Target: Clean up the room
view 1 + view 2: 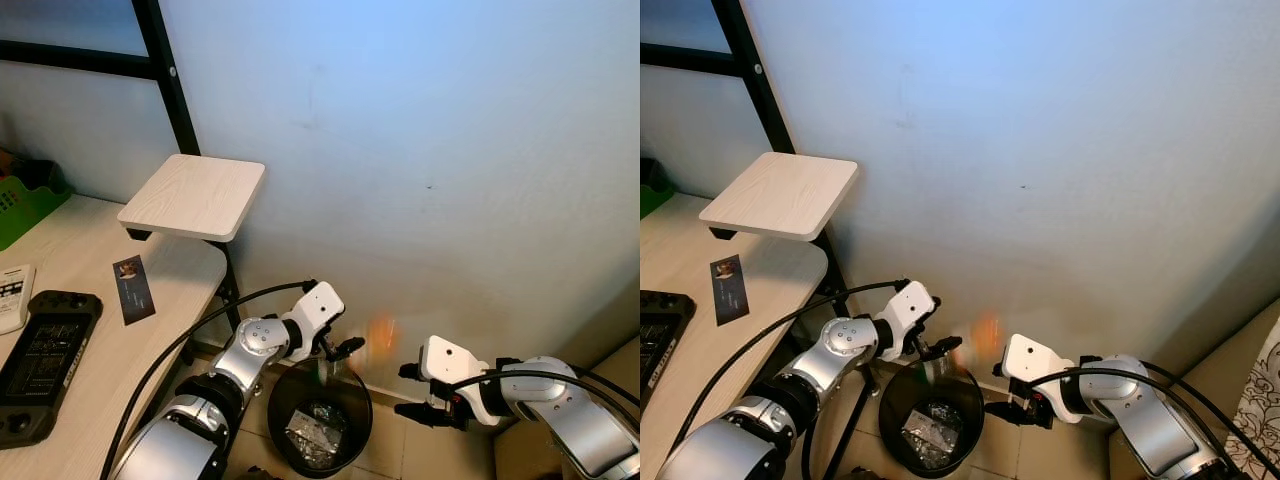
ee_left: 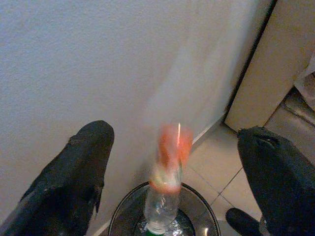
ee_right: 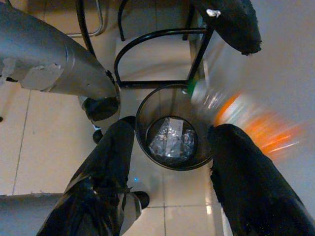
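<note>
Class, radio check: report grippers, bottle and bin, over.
Left gripper open above bin. Right gripper open beside it. Bottle blurred, mid-air, neck down over the bin. Nothing blocking the opening.

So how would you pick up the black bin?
Pinch the bin by its thin rim, coming down from above on the side away from the wall. It stands upright and open, and its round body is probably too wide to span.

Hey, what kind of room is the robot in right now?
Probably a home study or bedroom corner. A light wooden desk with a handheld game console stands against a plain wall, and a black wire wastebasket sits on the tiled floor, with a blurred plastic bottle above it.
</note>
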Available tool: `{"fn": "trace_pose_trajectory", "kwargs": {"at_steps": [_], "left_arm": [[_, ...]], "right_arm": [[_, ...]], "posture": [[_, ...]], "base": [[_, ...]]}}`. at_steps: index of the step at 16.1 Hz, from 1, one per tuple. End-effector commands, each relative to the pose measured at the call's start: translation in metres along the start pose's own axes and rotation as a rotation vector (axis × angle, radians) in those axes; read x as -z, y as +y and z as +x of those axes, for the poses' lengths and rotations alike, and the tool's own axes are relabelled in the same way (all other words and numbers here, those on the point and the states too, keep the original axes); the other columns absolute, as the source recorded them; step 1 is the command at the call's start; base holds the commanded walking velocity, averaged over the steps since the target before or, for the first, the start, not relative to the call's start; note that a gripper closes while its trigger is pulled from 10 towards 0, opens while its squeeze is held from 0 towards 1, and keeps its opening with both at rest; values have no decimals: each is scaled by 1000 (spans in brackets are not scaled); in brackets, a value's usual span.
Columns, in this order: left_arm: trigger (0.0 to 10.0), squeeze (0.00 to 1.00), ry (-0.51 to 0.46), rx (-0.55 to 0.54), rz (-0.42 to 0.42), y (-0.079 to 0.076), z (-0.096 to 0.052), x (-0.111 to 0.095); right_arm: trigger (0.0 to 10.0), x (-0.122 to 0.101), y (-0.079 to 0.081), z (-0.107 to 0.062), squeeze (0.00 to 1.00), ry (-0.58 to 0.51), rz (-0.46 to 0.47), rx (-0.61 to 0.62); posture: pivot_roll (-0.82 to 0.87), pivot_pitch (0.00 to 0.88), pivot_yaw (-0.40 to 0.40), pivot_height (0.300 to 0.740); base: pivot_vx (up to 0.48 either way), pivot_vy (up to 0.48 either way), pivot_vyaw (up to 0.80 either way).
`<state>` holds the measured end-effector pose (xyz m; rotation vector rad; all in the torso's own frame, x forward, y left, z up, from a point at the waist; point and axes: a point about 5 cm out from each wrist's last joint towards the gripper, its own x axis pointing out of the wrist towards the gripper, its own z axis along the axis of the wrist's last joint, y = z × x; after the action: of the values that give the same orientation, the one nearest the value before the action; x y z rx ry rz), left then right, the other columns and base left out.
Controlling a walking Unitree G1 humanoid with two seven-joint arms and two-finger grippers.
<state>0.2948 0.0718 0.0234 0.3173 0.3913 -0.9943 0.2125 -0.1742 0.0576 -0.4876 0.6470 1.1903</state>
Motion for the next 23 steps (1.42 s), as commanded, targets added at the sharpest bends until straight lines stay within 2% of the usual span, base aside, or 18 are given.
{"fn": "trace_pose_trajectory", "kwargs": {"at_steps": [1,6,8,10,12,13,14,15,16,17,18,19,20,21,23], "left_arm": [[10000,1000,-10,1,11,2,1,-4],[10000,1000,-9,4,7,3,-2,-2],[10000,1000,-86,-91,-40,14,-12,-5],[10000,1000,-271,-286,-116,31,-31,-23],[10000,1000,-330,-355,-118,34,-41,-31],[10000,1000,-386,-409,-136,34,-51,-38],[10000,1000,-385,-446,-142,34,-60,-39],[10000,1000,-344,-490,-186,33,-68,-34],[10000,1000,-315,-537,-226,33,-73,-28],[10000,1000,-311,-626,-246,34,-77,-23],[10000,1000,-288,-673,-290,32,-79,-17],[10000,1000,-271,-687,-298,26,-82,-13],[10000,1000,-249,-708,-272,20,-86,-8],[10000,996,-232,-712,-261,13,-91,-7],[10000,949,-222,-738,-297,11,-96,-6]], "right_arm": [[10000,-4,-2,-1,0,-17,-5,3],[10000,-4,-3,-1,0,-20,3,6],[10000,-6,-4,-4,0,-75,62,72],[10000,-6,-4,-4,0,-175,194,231],[10000,-5,-4,-3,0,-195,247,319],[10000,-6,-11,-3,0,-234,320,467],[10000,-7,-17,-4,0,-269,387,596],[10000,-9,-20,-6,0,-302,449,700],[10000,-8,-23,-8,0,-300,472,779],[10000,-3,-25,-8,0,-246,484,835],[10000,-1,-27,-9,0,-227,491,875],[10000,-2,-29,-10,0,-247,535,915],[10000,0,-31,-12,0,-255,617,958],[10000,2,-31,-13,0,-247,659,995],[10000,-1,-29,-8,0,-250,673,986]], "posture": [[-98,12,38,740],[-93,7,39,740],[-77,0,45,740],[-48,0,44,740],[-29,0,49,740],[-24,0,57,740],[-24,0,60,740],[-24,0,67,740],[-21,0,65,740],[-16,0,61,740],[-22,0,60,740],[-23,0,58,740],[-16,0,54,740],[-14,0,47,740],[-10,0,42,740]], "base": [[0,0,0],[0,0,0],[0,0,0],[0,0,0],[0,0,0],[0,0,0],[0,0,0],[0,0,0],[0,0,0],[0,0,0],[0,0,0],[0,0,0],[0,0,0],[0,0,0],[0,0,0]]}}
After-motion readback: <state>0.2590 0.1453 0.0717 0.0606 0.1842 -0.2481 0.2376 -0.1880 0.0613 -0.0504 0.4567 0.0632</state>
